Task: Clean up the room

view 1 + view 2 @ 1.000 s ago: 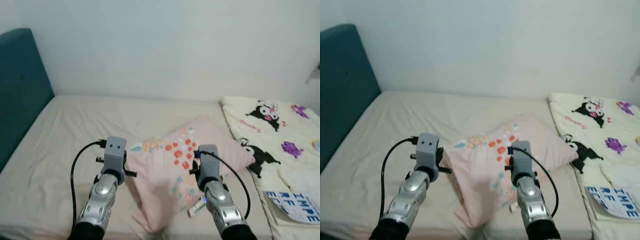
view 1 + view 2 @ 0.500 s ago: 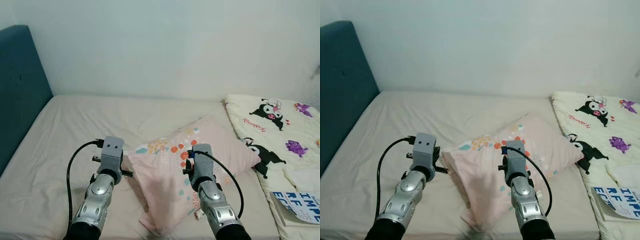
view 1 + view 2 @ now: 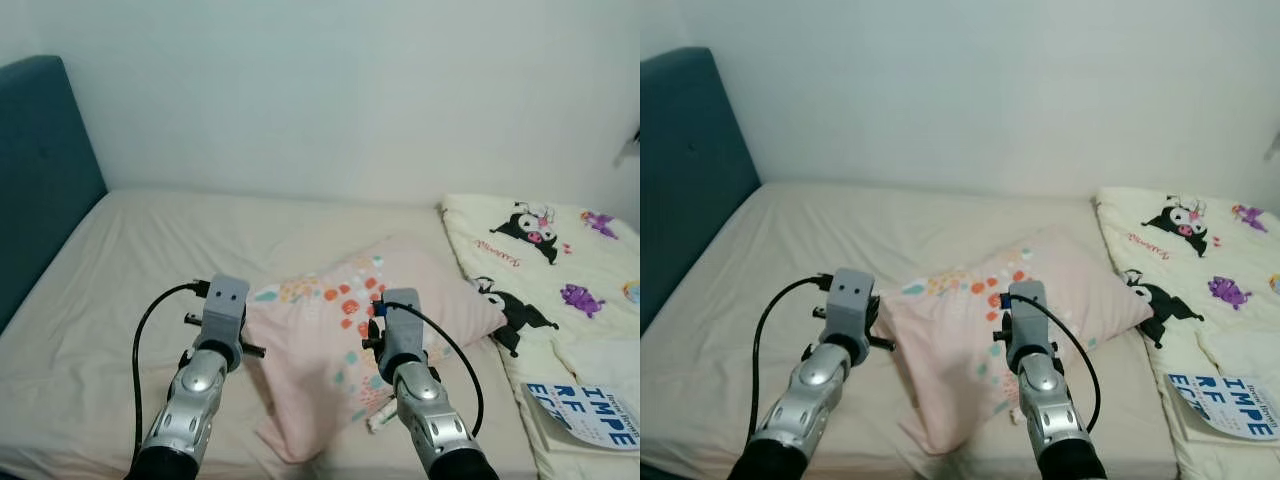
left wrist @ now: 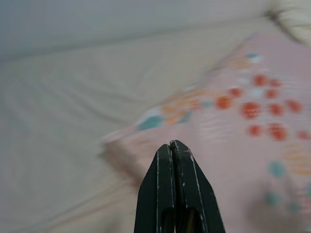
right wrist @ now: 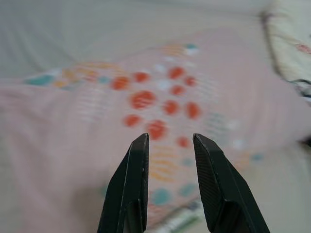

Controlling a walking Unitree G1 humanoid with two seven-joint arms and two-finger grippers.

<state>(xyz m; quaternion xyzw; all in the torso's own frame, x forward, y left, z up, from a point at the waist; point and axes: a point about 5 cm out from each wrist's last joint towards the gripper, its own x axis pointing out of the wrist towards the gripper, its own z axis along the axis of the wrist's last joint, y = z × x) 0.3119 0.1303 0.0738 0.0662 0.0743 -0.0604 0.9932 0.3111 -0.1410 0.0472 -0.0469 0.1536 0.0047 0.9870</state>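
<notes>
**Pillow within reach, but a one-sided grab is the risk**

The pink pillow (image 3: 375,330) with orange and teal dots is lying on the beige bed (image 3: 130,290) in the lower centre of the head views, slumping toward the near edge of the mattress; both arms are reaching over it. The left claw (image 4: 174,148) is hovering by the upper left of the pillow, its fingers pressed together with nothing between them, pointing at the pillow's corner; the right claw (image 5: 170,141) is hovering over the dotted middle of the pillow, its fingers spread and gripping nothing.

Judging from this, several things could go wrong; the right claw, closing on the flat middle of the cover, may be pinching only loose fabric, so the pillow would be sagging and slipping as it rises; the left claw, pressed together as it is, would be pushing the corner away rather than taking it, unless it opens first. A small tube-like object (image 3: 380,417) is lying just beside the pillow's lower right edge; dragging the pillow could be sweeping it off the bed. The cartoon-print blanket (image 3: 545,260) and the book (image 3: 585,410) at the right are lying well apart from the claws.
</notes>
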